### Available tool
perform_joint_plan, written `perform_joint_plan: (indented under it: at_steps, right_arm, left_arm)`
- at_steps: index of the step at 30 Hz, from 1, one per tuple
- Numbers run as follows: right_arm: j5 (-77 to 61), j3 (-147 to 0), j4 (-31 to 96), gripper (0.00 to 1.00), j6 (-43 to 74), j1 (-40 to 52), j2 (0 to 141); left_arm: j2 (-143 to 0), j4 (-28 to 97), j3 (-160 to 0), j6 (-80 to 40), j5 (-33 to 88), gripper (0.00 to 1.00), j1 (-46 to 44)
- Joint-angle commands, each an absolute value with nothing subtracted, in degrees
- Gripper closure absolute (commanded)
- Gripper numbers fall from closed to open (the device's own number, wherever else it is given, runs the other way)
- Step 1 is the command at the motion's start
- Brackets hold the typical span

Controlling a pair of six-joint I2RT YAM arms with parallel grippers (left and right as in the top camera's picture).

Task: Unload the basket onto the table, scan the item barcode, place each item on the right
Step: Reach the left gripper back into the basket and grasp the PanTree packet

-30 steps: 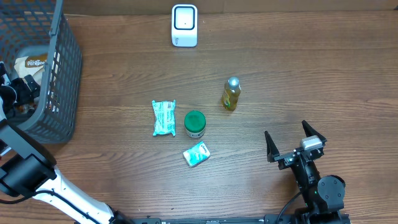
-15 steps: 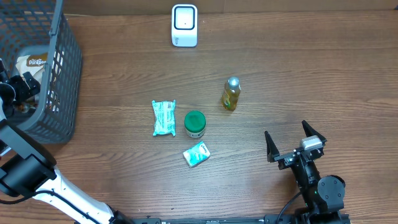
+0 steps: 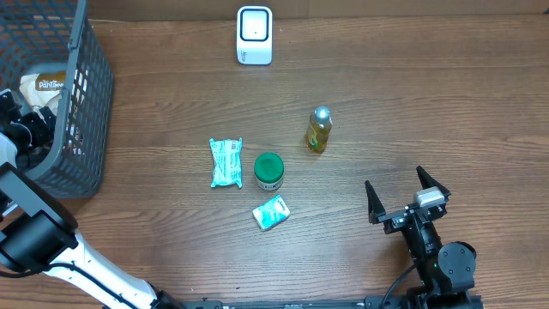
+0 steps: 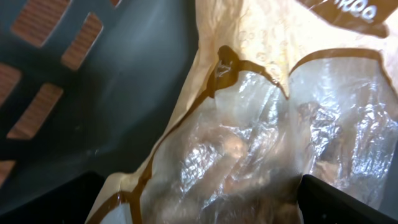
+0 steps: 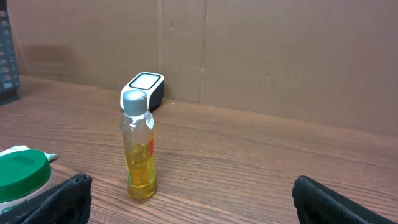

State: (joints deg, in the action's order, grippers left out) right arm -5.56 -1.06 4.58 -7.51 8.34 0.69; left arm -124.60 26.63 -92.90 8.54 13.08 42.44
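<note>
Overhead: grey plastic lattice basket (image 3: pixel 86 94) far left. Left gripper (image 3: pixel 24 120) is inside it, jaws spread wide over the crinkly tan-and-clear snack bag (image 3: pixel 47 86). Mid-table: soft teal packet (image 3: pixel 226 161), round green-lidded jar (image 3: pixel 268 170), small white-and-teal pack, slim yellow bottle (image 3: pixel 318 130). Right gripper (image 3: pixel 395 178) is agape and empty.

A mock shop checkout, probably set up in a lab.

A white barcode scanner (image 3: pixel 255 35) stands at the far edge of a wooden table (image 3: pixel 446 103). A grey shopping basket (image 3: pixel 86 112) sits well to its left. In front of it are small groceries: a bottle (image 3: pixel 318 130), a green-lidded jar (image 3: pixel 268 171), a sealed packet (image 3: pixel 226 161) and a small pack (image 3: pixel 271 212). Plain cardboard (image 5: pixel 280 56) stands just behind it.
</note>
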Motion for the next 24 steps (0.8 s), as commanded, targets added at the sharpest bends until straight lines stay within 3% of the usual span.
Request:
perform_joint_plan:
  at_steps: [1,14,18,24]
  right_arm:
    - [-5.2,-0.4,4.4,0.00,-7.4,8.2,0.2]
    - [-5.2,-0.4,4.4,0.00,-7.4,8.2,0.2]
    - [-5.2,-0.4,4.4,0.00,-7.4,8.2,0.2]
    - [-5.2,-0.4,4.4,0.00,-7.4,8.2,0.2]
  left_arm:
    - [-125.4,25.8,-88.9,8.1,13.3,0.05,42.8]
    - [-123.4,27.7,-89.7,7.0,22.5,0.55,42.3]
    - [-120.2,29.8,-93.1,7.0,22.3,0.64,42.3]
    - [-112.9,31.4,-98.0,5.5,22.5,0.65,41.9]
